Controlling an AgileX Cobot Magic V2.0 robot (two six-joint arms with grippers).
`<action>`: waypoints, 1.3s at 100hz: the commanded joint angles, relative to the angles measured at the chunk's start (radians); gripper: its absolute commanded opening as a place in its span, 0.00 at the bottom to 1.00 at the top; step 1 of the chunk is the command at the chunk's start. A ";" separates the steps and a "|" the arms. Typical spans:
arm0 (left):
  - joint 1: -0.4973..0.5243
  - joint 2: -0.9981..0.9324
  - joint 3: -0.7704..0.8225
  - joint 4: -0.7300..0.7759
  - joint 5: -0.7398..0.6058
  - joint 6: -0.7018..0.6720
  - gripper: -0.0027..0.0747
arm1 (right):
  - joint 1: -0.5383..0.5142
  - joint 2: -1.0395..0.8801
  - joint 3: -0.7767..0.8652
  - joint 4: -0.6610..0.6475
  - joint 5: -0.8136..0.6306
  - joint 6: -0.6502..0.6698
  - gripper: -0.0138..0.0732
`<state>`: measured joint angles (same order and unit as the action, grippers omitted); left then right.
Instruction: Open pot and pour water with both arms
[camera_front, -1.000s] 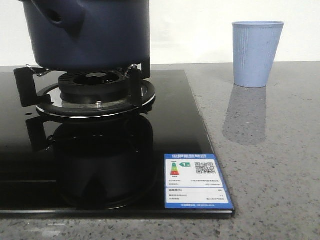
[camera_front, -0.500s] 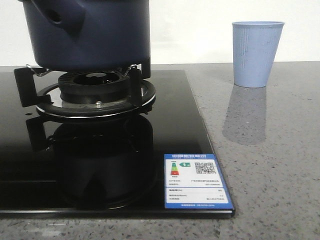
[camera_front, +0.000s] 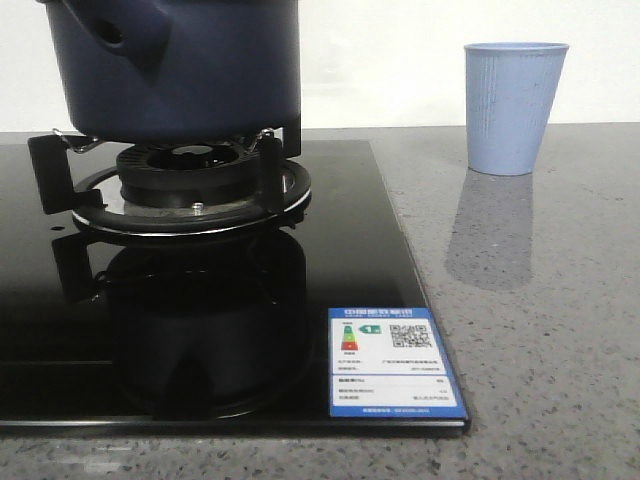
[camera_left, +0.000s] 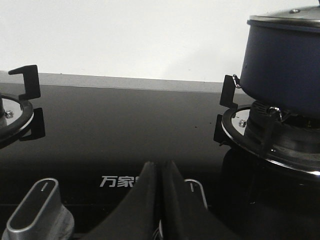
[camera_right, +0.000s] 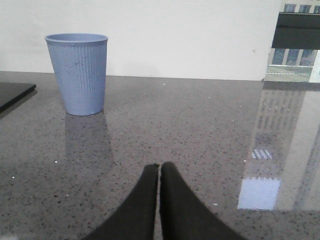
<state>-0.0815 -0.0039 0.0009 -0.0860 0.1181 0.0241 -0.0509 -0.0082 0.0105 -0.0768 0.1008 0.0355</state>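
Note:
The dark navy-blue pot (camera_front: 180, 65) stands on the burner grate (camera_front: 190, 185) of a black glass stove, its stubby side handle (camera_front: 125, 35) toward the camera. In the left wrist view the pot (camera_left: 282, 67) carries a metal-rimmed lid (camera_left: 287, 17). My left gripper (camera_left: 159, 167) is shut and empty, low over the stove's front, apart from the pot. My right gripper (camera_right: 160, 170) is shut and empty over the grey counter, apart from the pale blue ribbed cup (camera_right: 77, 72). Neither arm shows in the front view.
The pale blue ribbed cup (camera_front: 513, 105) stands on the speckled grey counter (camera_front: 540, 330) beyond the stove. A blue energy label (camera_front: 392, 365) sticks to the stove's front corner. Two silver knobs (camera_left: 35, 212) and a second burner grate (camera_left: 17, 107) lie near the left gripper.

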 joint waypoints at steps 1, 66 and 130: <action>0.003 -0.026 0.034 -0.037 -0.079 -0.008 0.01 | 0.000 -0.019 0.025 0.035 -0.092 -0.012 0.11; 0.003 -0.026 -0.017 -0.604 -0.151 -0.008 0.01 | 0.000 -0.019 -0.010 0.584 -0.071 0.006 0.11; -0.080 0.474 -0.631 -0.363 0.212 0.266 0.01 | 0.145 0.485 -0.567 0.313 0.264 -0.194 0.11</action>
<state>-0.1222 0.4016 -0.5588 -0.4384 0.3803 0.2751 0.0484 0.3972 -0.4805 0.2430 0.3961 -0.0908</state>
